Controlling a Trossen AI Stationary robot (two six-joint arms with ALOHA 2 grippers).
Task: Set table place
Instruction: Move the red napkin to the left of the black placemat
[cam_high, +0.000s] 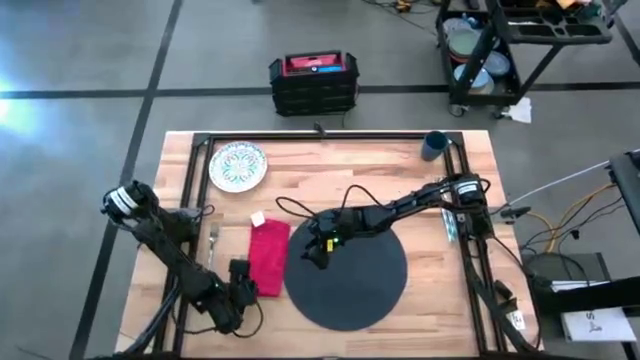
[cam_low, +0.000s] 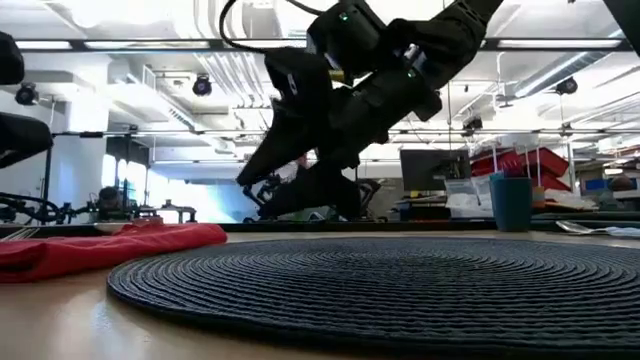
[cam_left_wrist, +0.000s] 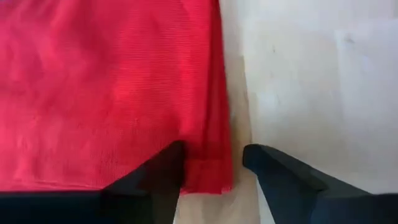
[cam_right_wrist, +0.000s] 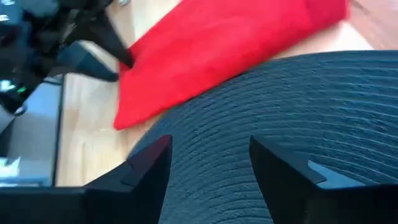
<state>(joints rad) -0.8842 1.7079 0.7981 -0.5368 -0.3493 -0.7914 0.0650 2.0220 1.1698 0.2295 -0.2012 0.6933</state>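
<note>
Now left gripper (cam_left_wrist: 211, 171) straddling napkin (cam_left_wrist: 106, 87) corner (unclenched); right gripper (cam_right_wrist: 208, 162) spread over mat (cam_right_wrist: 298, 118).

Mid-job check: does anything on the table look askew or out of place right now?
Nothing is spilled or damaged. The red napkin lies slightly rumpled beside the mat, its edge between the open left gripper's fingers. The plate and cup sit at the table's far edge, not yet placed. The right gripper hovers open over the mat.

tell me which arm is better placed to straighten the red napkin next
Left, probably. The left hand sits open at the red napkin's near corner, fingers straddling its edge. The right hand hovers open over the mat.
</note>
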